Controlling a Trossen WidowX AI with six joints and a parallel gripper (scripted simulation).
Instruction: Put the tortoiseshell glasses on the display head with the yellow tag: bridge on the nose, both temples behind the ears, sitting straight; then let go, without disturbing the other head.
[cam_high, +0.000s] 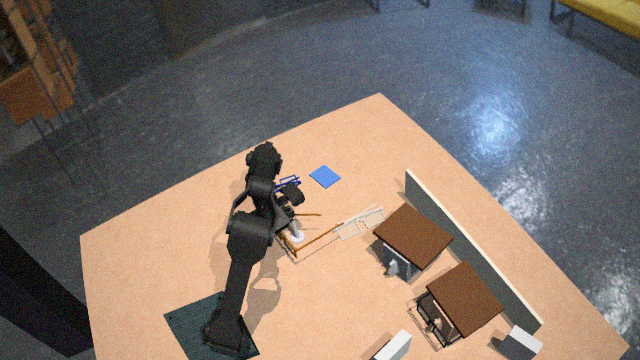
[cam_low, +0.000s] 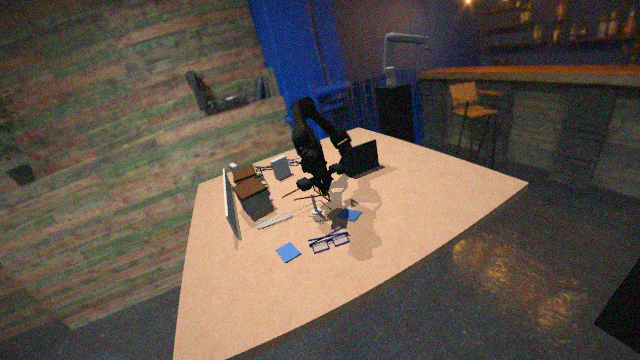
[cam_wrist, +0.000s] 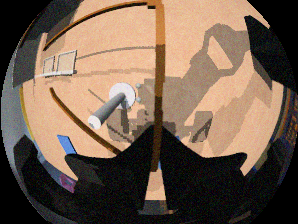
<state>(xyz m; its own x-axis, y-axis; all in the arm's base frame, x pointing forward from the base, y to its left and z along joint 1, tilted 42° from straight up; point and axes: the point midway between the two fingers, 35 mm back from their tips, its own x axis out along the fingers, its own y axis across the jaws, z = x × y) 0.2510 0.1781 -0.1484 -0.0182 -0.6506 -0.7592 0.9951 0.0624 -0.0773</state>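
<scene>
My gripper (cam_high: 283, 231) (cam_low: 327, 194) (cam_wrist: 156, 129) is shut on the front of the tortoiseshell glasses (cam_high: 320, 236) (cam_wrist: 159, 75) and holds them above the table, temples open. One temple extends on each side of the white post in the wrist view. A brown-topped display head (cam_high: 412, 235) (cam_low: 251, 189), with a grey nose on its front, stands to the right of the gripper in the top view and wears no visible glasses. The other brown-topped head (cam_high: 465, 300) has black glasses (cam_high: 438, 327) at its front. I cannot make out a yellow tag on either head.
A white post (cam_high: 296, 236) (cam_low: 314, 206) (cam_wrist: 105, 112) stands beneath the held glasses. Clear glasses (cam_high: 348, 231), blue glasses (cam_low: 320, 246) and a blue cloth (cam_high: 325, 176) (cam_low: 288, 252) lie nearby. A long upright panel (cam_high: 465, 245) stands behind the heads. A white-topped block (cam_high: 395, 345) stands near them.
</scene>
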